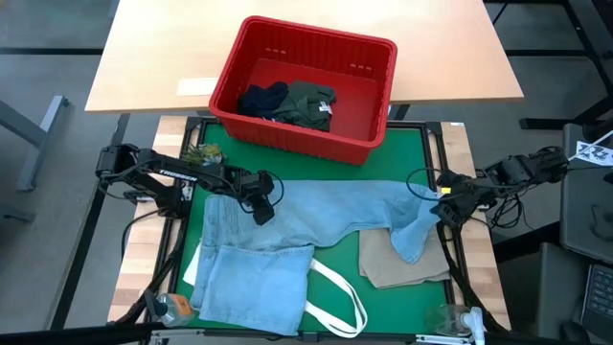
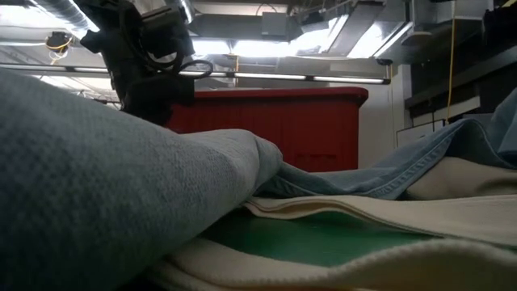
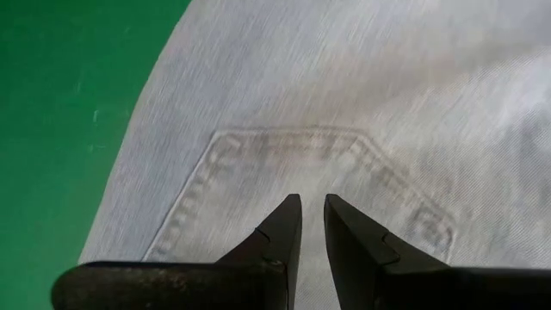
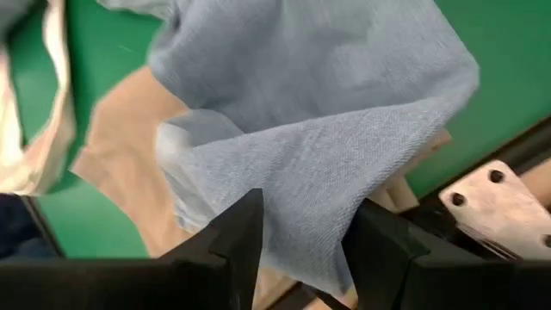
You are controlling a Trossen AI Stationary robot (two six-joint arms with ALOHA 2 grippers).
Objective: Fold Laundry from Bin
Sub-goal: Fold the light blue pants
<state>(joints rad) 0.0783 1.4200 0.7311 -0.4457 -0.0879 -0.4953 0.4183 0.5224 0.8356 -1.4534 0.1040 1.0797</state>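
Jeans (image 1: 306, 220) lie spread in front of the bin (image 1: 305, 88) for folding: my right gripper (image 4: 303, 250) pinches the leg end, my left gripper (image 3: 312, 226), nearly closed, hovers empty above the seat pocket.

The table is seen from above at a slant in the high view, with both arms and the red bin (image 1: 303, 86) included. The low view is set at table-top height, level toward that bin (image 2: 279, 129). Each wrist view is held close over the jeans (image 3: 344, 95) (image 4: 327, 129), just ahead of its own fingers.
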